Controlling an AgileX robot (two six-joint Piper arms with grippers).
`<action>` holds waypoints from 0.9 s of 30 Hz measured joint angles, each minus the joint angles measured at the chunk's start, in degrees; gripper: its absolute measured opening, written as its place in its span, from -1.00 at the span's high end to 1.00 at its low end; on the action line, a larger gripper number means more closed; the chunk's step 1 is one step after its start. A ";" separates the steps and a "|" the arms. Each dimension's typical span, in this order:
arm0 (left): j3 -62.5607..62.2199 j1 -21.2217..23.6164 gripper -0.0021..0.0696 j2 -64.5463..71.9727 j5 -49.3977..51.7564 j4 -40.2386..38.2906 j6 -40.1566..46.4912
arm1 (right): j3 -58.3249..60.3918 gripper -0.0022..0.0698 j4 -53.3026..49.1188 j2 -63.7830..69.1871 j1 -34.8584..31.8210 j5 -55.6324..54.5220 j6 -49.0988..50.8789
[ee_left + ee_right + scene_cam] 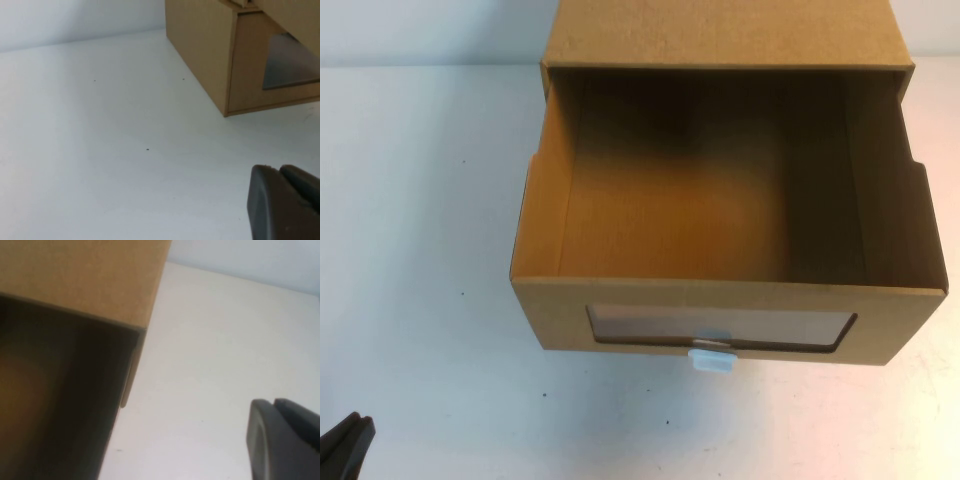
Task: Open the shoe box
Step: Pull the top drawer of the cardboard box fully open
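White tabletop (420, 250) holds a brown cardboard shoe box (555, 320), drawer pulled out. Left gripper (350, 442), closed and empty, sits well apart at the near-left edge; right gripper (274, 405), also closed, hangs beside the box's right wall.

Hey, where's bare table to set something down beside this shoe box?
Widest bare table lies left of the shoe box, beyond the left gripper at the near-left corner. A narrower strip runs before the drawer front. Tightest right of the box, where the right gripper hovers.

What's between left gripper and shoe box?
Only bare white table, per high and left wrist views. Left gripper sits near-left; right gripper, shut, hangs by the shoe box's right side.
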 joint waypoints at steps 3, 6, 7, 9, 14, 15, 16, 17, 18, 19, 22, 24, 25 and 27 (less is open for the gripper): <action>0.00 0.00 0.95 0.00 0.00 0.00 0.00 | 0.00 0.98 -1.66 0.11 0.00 -0.79 0.00; 0.00 0.00 0.95 0.00 0.00 0.00 0.00 | 1.09 0.98 -3.99 0.37 -0.84 -3.88 0.00; 0.00 0.00 0.95 0.00 0.00 0.00 0.00 | 2.31 0.98 -4.23 0.20 -1.96 -6.69 0.00; 0.00 0.00 0.95 0.00 0.00 0.00 0.00 | 6.22 0.98 -4.49 -1.13 -5.03 -15.78 0.00; 0.00 0.00 0.95 0.00 0.00 0.00 0.00 | 25.10 0.98 -5.68 -9.51 -17.81 -43.93 0.31; 0.00 0.00 0.95 0.00 0.00 0.00 0.00 | 29.49 0.98 -5.98 -11.26 -19.89 -47.64 0.92; 0.00 0.00 0.95 0.00 0.00 0.00 0.00 | 33.61 0.98 -6.11 -13.44 -22.39 -51.33 1.97; 0.00 0.00 0.95 0.00 0.00 0.00 0.00 | 37.39 0.98 -6.00 -15.58 -24.67 -53.92 3.19; 0.00 0.00 0.95 0.00 0.00 0.00 0.00 | 40.17 0.98 -5.62 -17.68 -26.30 -55.22 4.16; 0.00 0.00 0.95 0.00 0.00 0.00 0.00 | 43.42 0.98 -5.28 -19.80 -27.95 -56.40 4.99; 0.00 0.00 0.95 0.00 0.00 0.00 0.00 | 51.19 0.98 -5.00 -26.07 -30.57 -56.94 6.04; 0.00 0.00 0.95 0.00 0.00 0.00 0.00 | 55.61 0.98 -4.96 -30.63 -31.07 -56.94 6.28; 0.00 0.00 0.95 0.00 0.00 0.00 0.00 | 57.55 0.98 -4.86 -33.29 -31.21 -56.94 6.37; 0.00 0.00 0.95 0.00 0.00 0.00 0.00 | 60.80 0.98 -4.73 -38.75 -31.35 -56.84 6.51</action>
